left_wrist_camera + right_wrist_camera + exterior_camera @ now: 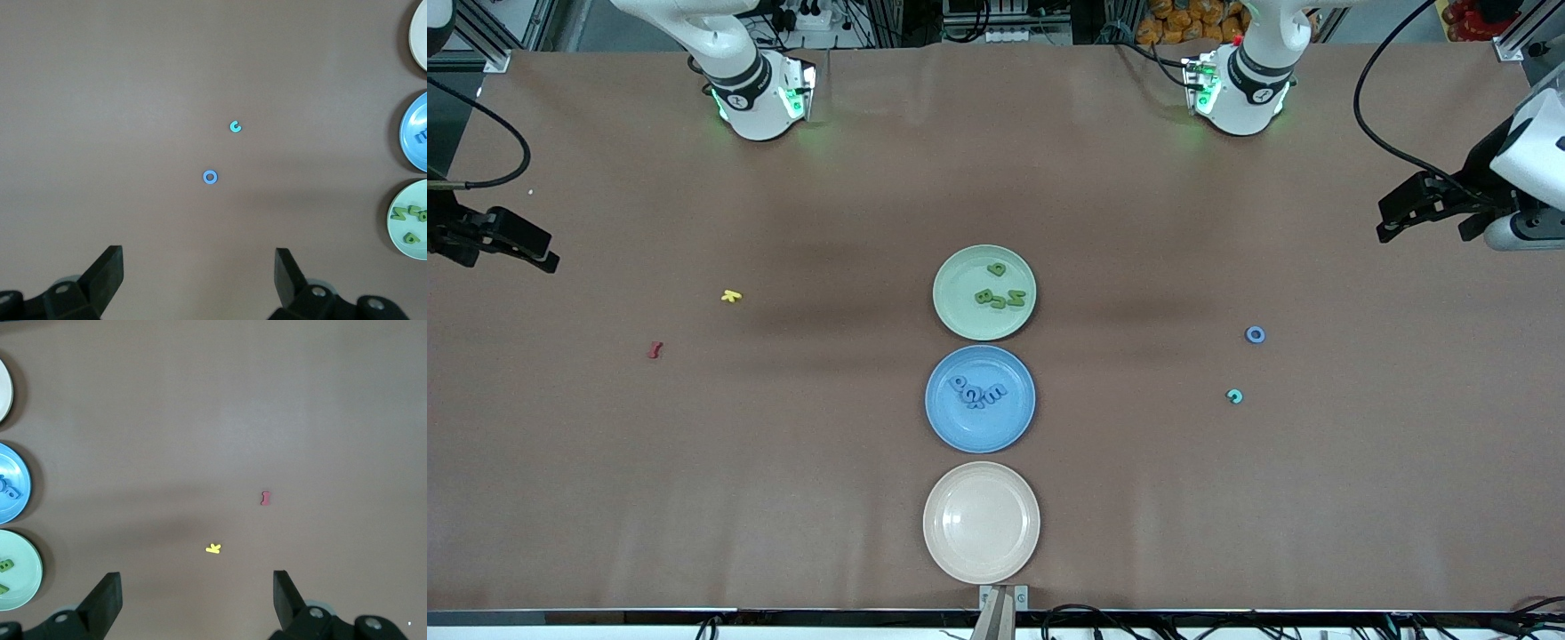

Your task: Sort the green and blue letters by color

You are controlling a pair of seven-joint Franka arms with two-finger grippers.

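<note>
Letters, small and chunky, lie sorted on two plates at the table's middle: olive green letters (1000, 289) on the pale green plate (951, 293), periwinkle blue letters (977, 391) heaped on the blue plate (938, 400) just nearer the front camera. The heap's overlapping shapes are hard to read. A glossy cream plate (943, 524) sits nearest the camera, at six o'clock from the blue one. All three plates are round and smooth with raised rims, on matte brown paper covering the table (694, 489).

Toward the left arm's end, a blue ring letter (1255, 334) lies loose at about three o'clock from the green plate, with a teal C-shaped letter (1234, 396) near it, at six o'clock from the ring. Toward the right arm's end lie a yellow letter (731, 296) and a red letter (655, 350), apart from each other.

Both wrist views cut the plates off at their edges.

Left gripper (1392, 227) hangs high over the table at its own end, fingers spread wide, holding nothing. Right gripper (538, 253) hangs likewise at its end, fingers spread and bare.
</note>
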